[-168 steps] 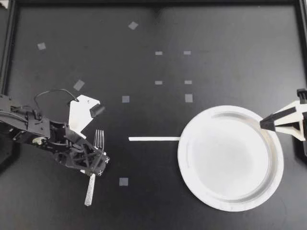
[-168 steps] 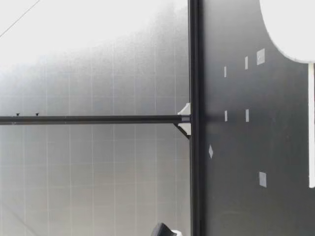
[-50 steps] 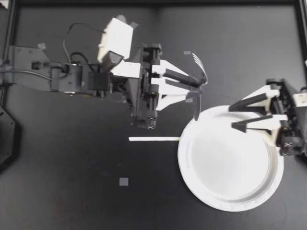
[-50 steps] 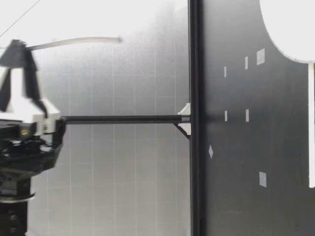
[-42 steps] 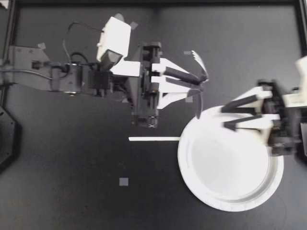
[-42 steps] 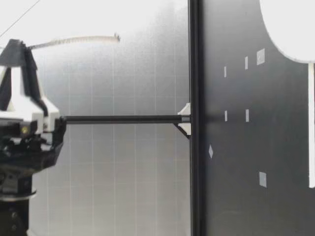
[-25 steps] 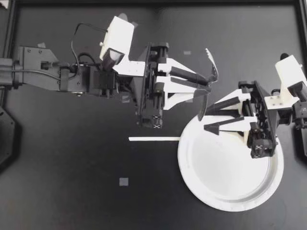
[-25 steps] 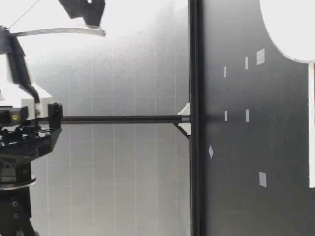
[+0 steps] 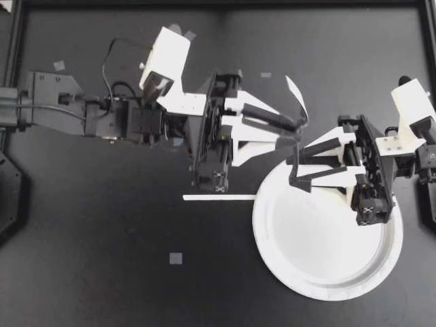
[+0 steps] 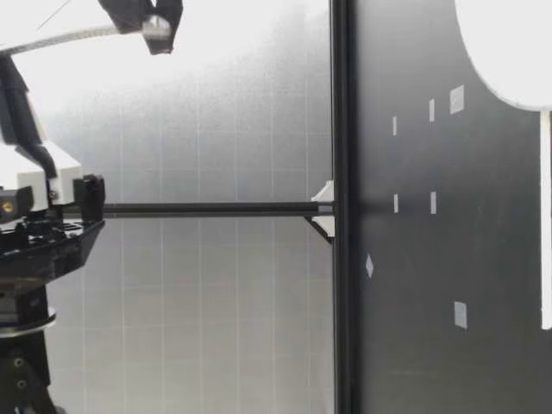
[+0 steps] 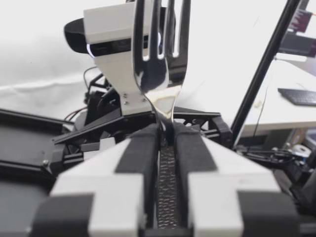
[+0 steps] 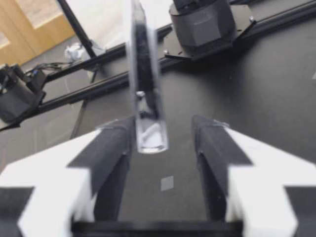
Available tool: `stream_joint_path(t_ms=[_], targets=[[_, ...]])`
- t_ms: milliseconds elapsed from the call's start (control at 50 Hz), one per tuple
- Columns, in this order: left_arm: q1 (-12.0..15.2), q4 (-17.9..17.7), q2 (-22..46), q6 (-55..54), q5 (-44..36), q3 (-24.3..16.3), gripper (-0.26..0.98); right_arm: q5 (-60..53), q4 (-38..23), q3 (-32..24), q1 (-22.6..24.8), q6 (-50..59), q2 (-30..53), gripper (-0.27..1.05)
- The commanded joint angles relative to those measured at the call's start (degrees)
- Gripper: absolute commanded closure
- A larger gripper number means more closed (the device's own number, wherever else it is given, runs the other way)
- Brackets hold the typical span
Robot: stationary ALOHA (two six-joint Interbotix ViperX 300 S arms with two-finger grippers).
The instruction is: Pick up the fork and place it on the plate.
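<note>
top view | L pincer [image 9: 298, 131] grips fork [image 9: 298, 101] | R pincer [image 9: 293, 168] open astride it

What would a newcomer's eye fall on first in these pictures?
The fork, held in the air by my left gripper shut on its neck, just off the rim of the white plate. My right gripper stands open over the plate's rim, the fork's handle end between its fingers.
</note>
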Motion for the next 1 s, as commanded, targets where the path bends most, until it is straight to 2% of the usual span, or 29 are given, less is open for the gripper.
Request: stream_joint_path(t_ms=[0,180,260,320,560,640,720,780,860,920,980], targets=[[-0.35,-0.18,-1.32,0.0,-0.79,-1.67,0.67,-0.18,0.44,-1.23,-0.26,-0.09,-0.53,0.26],[-0.44,-0.18,-0.97,0.26,-0.62,-1.76,0.67,-0.09,0.44,-1.32,-0.26,0.09,-0.62,0.28],[-0.44,-0.18,-0.88,0.44,-0.44,-1.85,0.67,0.0,0.35,-1.32,-0.26,0.26,-0.62,0.33],[-0.44,-0.18,-0.79,0.53,-0.35,-1.93,0.67,0.26,0.26,-1.32,-0.18,0.26,-0.62,0.4],[-0.44,-0.18,-0.7,0.53,-0.18,-1.67,0.67,0.09,0.18,-1.14,-0.26,0.09,-2.81,0.85],[-0.44,-0.18,-0.79,0.0,-0.09,-1.58,0.67,0.26,0.18,-0.97,-0.26,0.09,-4.13,0.92],[-0.44,-0.18,-0.88,0.0,-0.18,-1.41,0.64,0.35,0.18,-0.53,-0.26,0.18,-5.27,0.94],[-0.44,0.18,-0.88,0.09,-0.18,-1.23,0.58,0.35,0.18,-0.18,-0.26,0.44,-5.71,0.94],[-0.44,0.79,-0.97,0.09,-0.18,-1.05,0.44,0.44,0.18,0.09,-0.18,0.7,-5.8,0.94],[-0.44,0.97,-1.05,0.0,-0.18,-0.88,0.28,0.44,0.26,0.09,-0.26,0.7,-5.63,0.94],[-0.44,0.97,-0.97,-0.09,-0.18,-0.62,0.05,0.53,0.26,-0.18,-0.18,0.7,-5.27,0.94]])
